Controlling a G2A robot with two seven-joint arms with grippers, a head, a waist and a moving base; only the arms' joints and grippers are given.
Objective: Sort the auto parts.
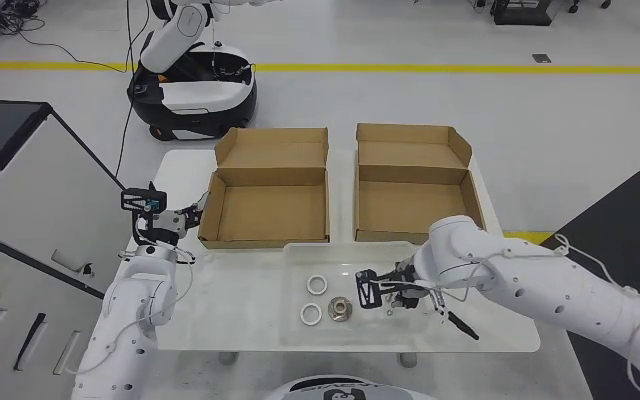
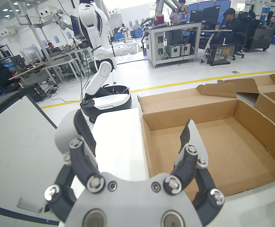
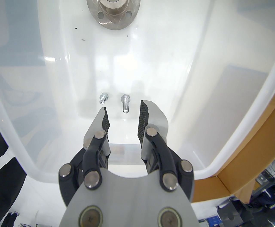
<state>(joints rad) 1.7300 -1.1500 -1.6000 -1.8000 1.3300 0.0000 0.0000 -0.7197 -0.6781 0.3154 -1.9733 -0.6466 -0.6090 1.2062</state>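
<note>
In the clear tray (image 1: 300,252) lie two white rings (image 1: 318,284) (image 1: 311,314) and a metal flanged hub (image 1: 338,308). My right gripper (image 1: 366,290) hangs open inside the tray, just right of the hub. In the right wrist view its open fingers (image 3: 123,110) sit just short of a small steel bolt (image 3: 124,103), with a second bolt (image 3: 103,97) beside it and the hub (image 3: 113,13) farther on. My left gripper (image 2: 137,131) is open and holds nothing, at the table's left side beside the left cardboard box (image 2: 206,150).
Two open cardboard boxes (image 1: 266,195) (image 1: 415,190) stand side by side behind the tray, lids folded back. Another white robot (image 1: 195,70) is parked beyond the table's far edge. A dark panel (image 1: 40,170) stands to the right.
</note>
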